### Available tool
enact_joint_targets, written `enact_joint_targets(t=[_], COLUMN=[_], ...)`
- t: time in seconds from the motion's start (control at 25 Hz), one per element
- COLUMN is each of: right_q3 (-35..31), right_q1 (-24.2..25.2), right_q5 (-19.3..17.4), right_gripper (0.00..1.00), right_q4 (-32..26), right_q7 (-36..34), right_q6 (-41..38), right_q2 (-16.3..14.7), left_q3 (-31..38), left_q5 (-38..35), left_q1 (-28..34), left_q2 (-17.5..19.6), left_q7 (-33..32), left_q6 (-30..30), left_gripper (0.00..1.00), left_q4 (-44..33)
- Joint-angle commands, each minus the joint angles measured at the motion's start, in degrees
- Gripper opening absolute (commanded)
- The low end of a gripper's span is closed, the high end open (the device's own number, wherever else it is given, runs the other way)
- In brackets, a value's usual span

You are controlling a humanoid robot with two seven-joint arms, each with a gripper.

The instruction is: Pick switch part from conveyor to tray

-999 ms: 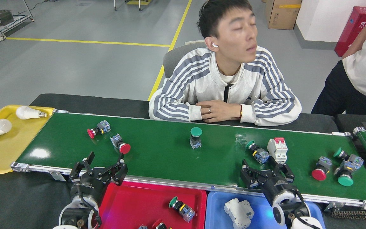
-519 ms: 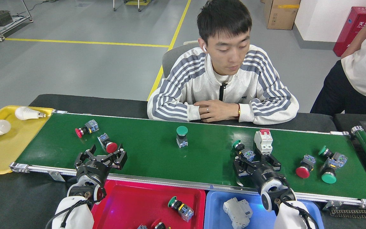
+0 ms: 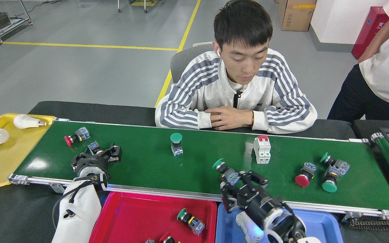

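Right gripper [image 3: 232,179] closed on green-capped switch part [image 3: 224,169], long axis pointing far-left; red tray [image 3: 120,219] near-left. Left gripper [image 3: 96,157] over second switch [image 3: 94,147], finger closure unclear.

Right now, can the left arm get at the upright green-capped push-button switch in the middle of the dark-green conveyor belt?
Probably not yet: the left gripper is down over another switch, though bare belt lies between it and the green-capped switch.

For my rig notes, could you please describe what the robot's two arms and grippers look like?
Both grippers, left and right, are black metal linkage claws on black cylindrical wrists with silver-white rings. The left forearm has a smooth, hard white shell with a thin black cable running over it.
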Motion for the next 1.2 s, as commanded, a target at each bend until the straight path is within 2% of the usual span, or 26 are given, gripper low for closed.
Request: enact_joint_targets(t=[0.0,0.04,0.16,0.24,0.28,0.4,0.52,0.56,0.6,0.64,0.68,0.76,0.96,1.04,1.16], right_q3=[1.09,1.18,0.48,-4.35,-9.10,-20.62,-28.00,-29.58,-30.81,-32.04,-32.31,-32.39,-32.13,-31.69,-25.99], right_q1=[-0.47,-0.56,-0.38,0.32,1.90,8.50,16.23,18.08,19.04,19.92,20.10,19.92,20.10,19.66,16.85], right_q5=[-0.27,-0.27,-0.63,-2.38,-3.00,-3.35,-3.35,-3.26,-3.26,-3.26,-3.26,-3.26,-3.18,-2.91,-2.38], right_gripper=[1.00,1.00,1.00,1.00,1.00,0.99,0.99,0.99,0.99,0.99,0.99,0.99,0.99,0.99,0.99], right_q4=[-0.96,-0.96,-1.23,-1.93,-2.72,-7.38,-9.40,-9.31,-9.14,-8.87,-8.43,-7.99,-7.82,-7.82,-6.94], right_q7=[-0.05,-0.14,-0.14,-0.14,-0.23,-2.95,-12.27,-15.96,-17.80,-17.98,-18.07,-17.98,-16.31,-14.99,-13.06], right_q6=[-4.91,-4.91,-4.65,-2.89,0.18,10.65,18.56,20.93,22.69,23.92,24.53,24.71,24.36,24.18,23.83], right_q2=[0.67,0.76,1.02,1.11,1.29,3.57,4.45,4.10,3.75,2.78,1.64,0.76,0.32,0.23,-2.22], left_q3=[0.24,0.16,-0.28,-0.37,-0.46,-1.16,-2.48,-3.01,-3.01,-2.39,-2.83,-4.50,-3.53,-0.81,2.26], left_q5=[0.53,1.58,5.27,5.71,5.71,5.54,5.36,5.36,5.36,5.19,5.45,5.10,5.10,4.48,-1.05], left_q1=[-1.35,-1.35,-0.74,1.02,2.86,13.41,27.56,33.80,38.90,43.38,45.93,46.55,46.11,46.02,44.53], left_q2=[0.17,0.17,0.61,0.61,0.26,0.08,0.96,1.40,2.46,2.37,1.14,-0.80,-0.53,-0.97,-0.80], left_q7=[2.41,3.11,4.52,5.23,5.49,5.14,4.61,4.52,4.43,4.43,4.43,4.52,4.52,4.43,4.44], left_q6=[-0.21,-0.47,-2.58,-5.13,-7.15,-17.70,-31.32,-39.14,-45.82,-51.54,-51.80,-50.31,-46.61,-41.25,-23.51], left_gripper=[0.25,0.16,0.07,0.04,0.04,0.04,0.08,0.22,0.43,0.74,1.00,1.00,1.00,1.00,1.00], left_q4=[-0.49,-0.49,-1.02,-3.04,-5.93,-21.85,-42.06,-49.53,-54.81,-59.73,-62.19,-61.75,-61.49,-61.49,-60.96])
